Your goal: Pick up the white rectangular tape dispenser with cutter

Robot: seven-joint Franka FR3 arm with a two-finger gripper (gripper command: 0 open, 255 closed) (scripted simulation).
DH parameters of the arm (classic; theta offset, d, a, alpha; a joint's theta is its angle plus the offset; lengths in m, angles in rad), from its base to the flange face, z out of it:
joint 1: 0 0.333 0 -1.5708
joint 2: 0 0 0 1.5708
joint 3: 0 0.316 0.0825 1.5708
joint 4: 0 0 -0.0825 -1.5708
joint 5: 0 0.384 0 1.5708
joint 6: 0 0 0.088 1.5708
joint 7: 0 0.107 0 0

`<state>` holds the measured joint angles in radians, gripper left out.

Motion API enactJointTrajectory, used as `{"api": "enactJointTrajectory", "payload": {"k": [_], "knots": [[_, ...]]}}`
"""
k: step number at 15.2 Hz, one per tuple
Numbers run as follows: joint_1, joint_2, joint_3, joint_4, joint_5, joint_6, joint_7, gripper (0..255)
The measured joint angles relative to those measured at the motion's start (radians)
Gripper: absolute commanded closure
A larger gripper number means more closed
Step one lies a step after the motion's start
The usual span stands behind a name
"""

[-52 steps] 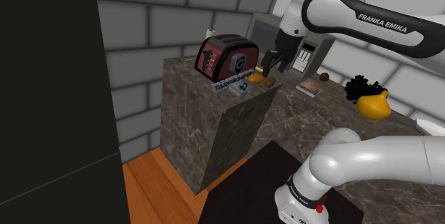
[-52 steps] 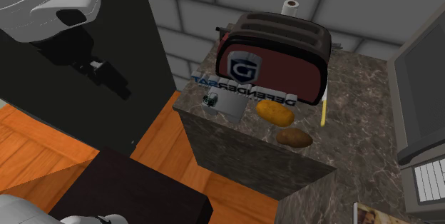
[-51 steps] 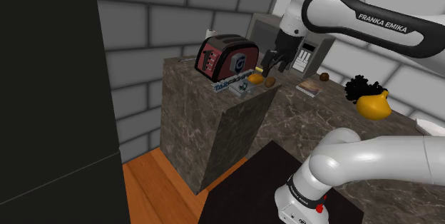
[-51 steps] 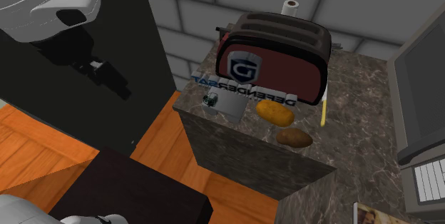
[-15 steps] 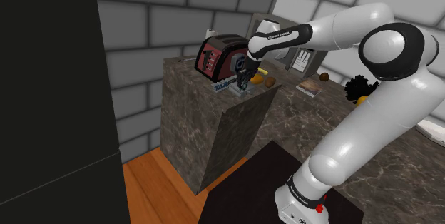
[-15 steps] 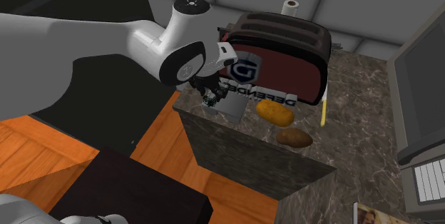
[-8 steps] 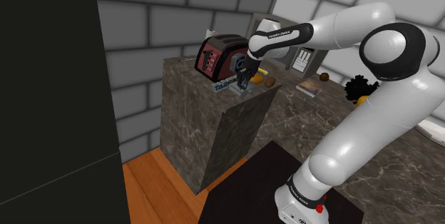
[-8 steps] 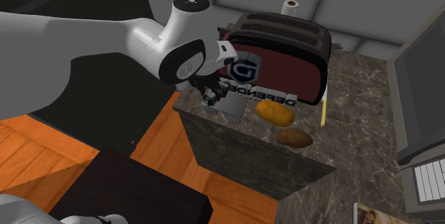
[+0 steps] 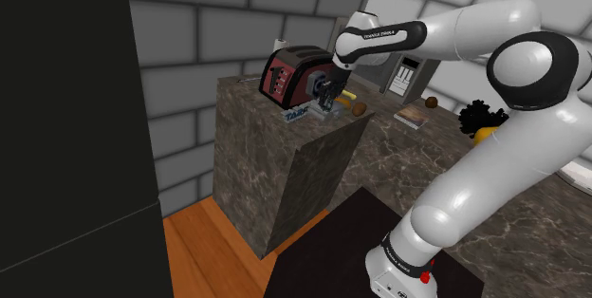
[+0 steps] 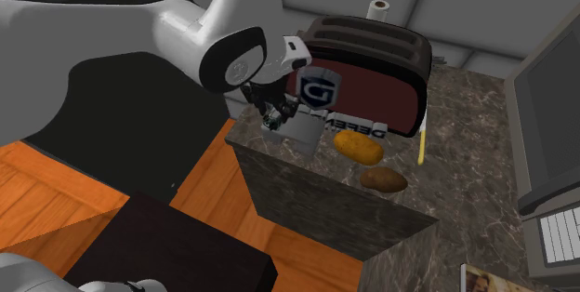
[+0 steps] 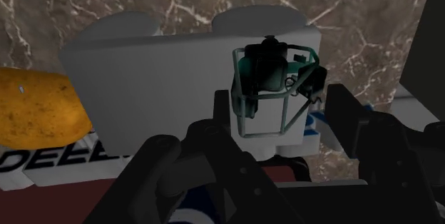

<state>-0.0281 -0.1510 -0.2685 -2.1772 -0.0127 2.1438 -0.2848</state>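
1. Farthest left in the second exterior view, the open gripper (image 10: pixel 274 118) hovers at the white tape dispenser (image 10: pixel 302 137) on the corner of the counter (image 10: pixel 455 123).
2. Right behind it stands a red toaster (image 10: pixel 372 67).
3. Rightward lie a yellow potato (image 10: pixel 358 147) and a brown potato (image 10: pixel 384 180).

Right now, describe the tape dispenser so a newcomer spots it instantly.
Find the dark marble counter carrying the red toaster. At its corner in front of the toaster, the black gripper is open around the tape dispenser. It is a pale rectangular block with a dark green cutter at one end, unlike the rounded potatoes beside it.
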Motion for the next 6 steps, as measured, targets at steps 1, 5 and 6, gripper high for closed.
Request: {"api": "enactJointTrajectory", "payload": {"k": [1,5,6], "knots": [[0.000,-0.006,0.001,0.006,-0.002,-0.012,0.001,255],[0.001,-0.016,0.003,0.052,-0.004,-0.068,0.006,255],[0.001,-0.016,0.003,0.060,-0.004,-0.076,0.006,255]]}}
